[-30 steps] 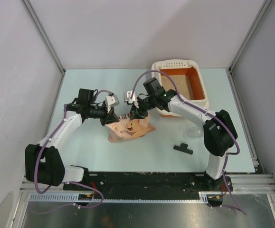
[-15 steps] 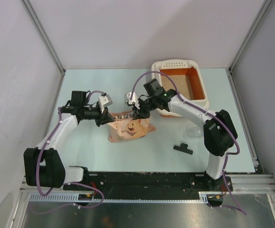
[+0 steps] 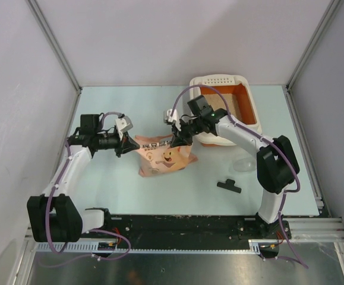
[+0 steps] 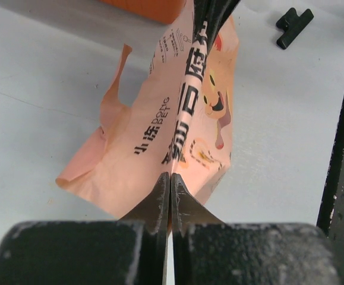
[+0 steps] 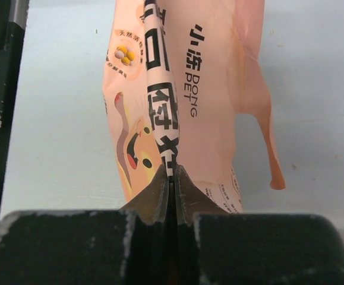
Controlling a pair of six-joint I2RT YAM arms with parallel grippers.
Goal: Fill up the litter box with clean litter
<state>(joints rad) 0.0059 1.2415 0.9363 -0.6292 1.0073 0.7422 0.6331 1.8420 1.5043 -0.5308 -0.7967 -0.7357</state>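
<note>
Overhead, the bag of clean litter (image 3: 163,157) was held at the middle of the table (image 3: 118,190), its top edge stretched between the left gripper (image 3: 128,145) at its 9 o'clock end and the right gripper (image 3: 174,140) at 1 o'clock, presumably so it could be torn open. The litter box (image 3: 221,80), tan granules already inside, was set at the bag's 2 o'clock; a black clip (image 3: 229,186) lay at 4 o'clock. In the left wrist view, the jaws were pressed together on a fold of pink-peach film printed with dark characters and a cartoon animal. In the right wrist view, the same crease was pinched at its other end
</note>
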